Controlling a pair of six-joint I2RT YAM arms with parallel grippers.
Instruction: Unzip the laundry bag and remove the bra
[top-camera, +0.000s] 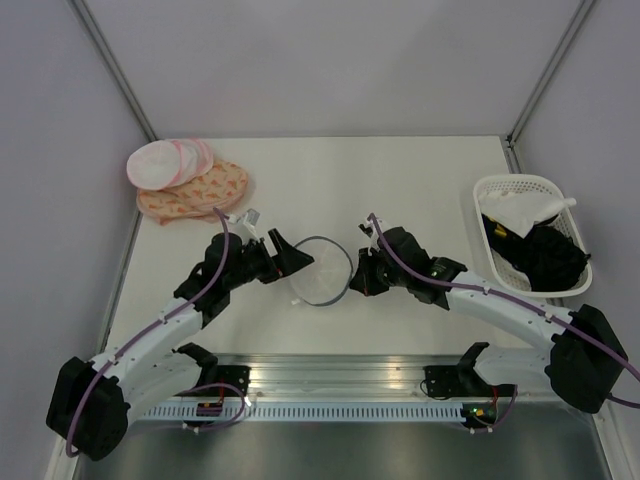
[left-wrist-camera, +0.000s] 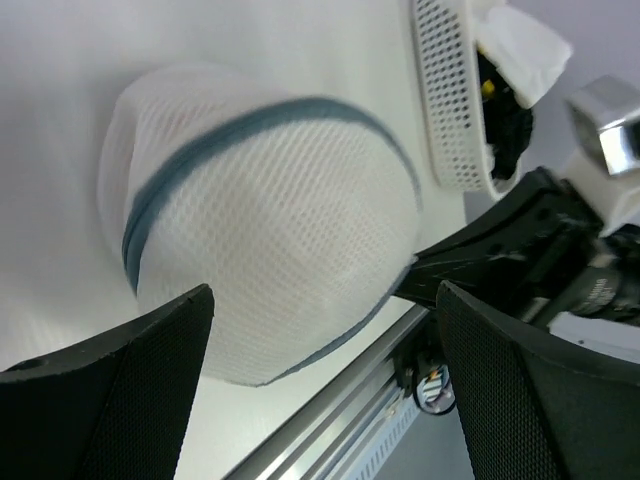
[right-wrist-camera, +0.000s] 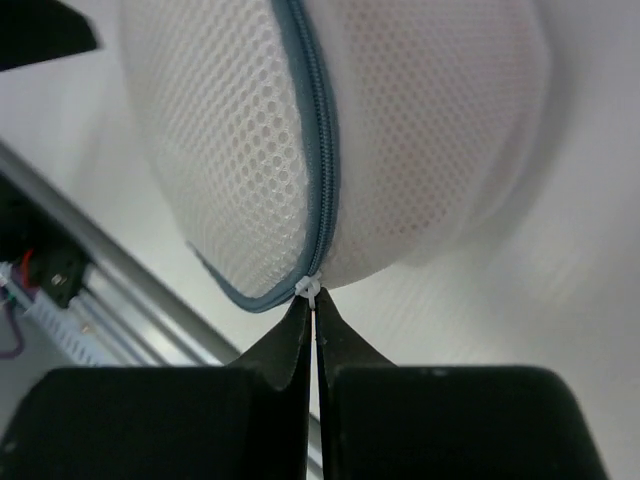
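One laundry bag (top-camera: 322, 271) lay on the tabletop (top-camera: 400, 180) between two claws. The left claw (top-camera: 298, 262) stood spread apart beside it; the right claw (right-wrist-camera: 312, 312) was clamped on its one zipper pull (right-wrist-camera: 310, 289).

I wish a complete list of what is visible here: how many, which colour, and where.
laundry bag: one, white mesh, grey-blue zipper, middle of table
zipper pull: one, white, bag's right edge
round pads: stack, white with pink edges, far left
patterned cloth: one, peach-orange, by the pads
basket: one, white, right side
white cloth: one, in basket
black garments: count unclear, in basket
left gripper: black, open, left of bag
right gripper: black, shut on zipper pull
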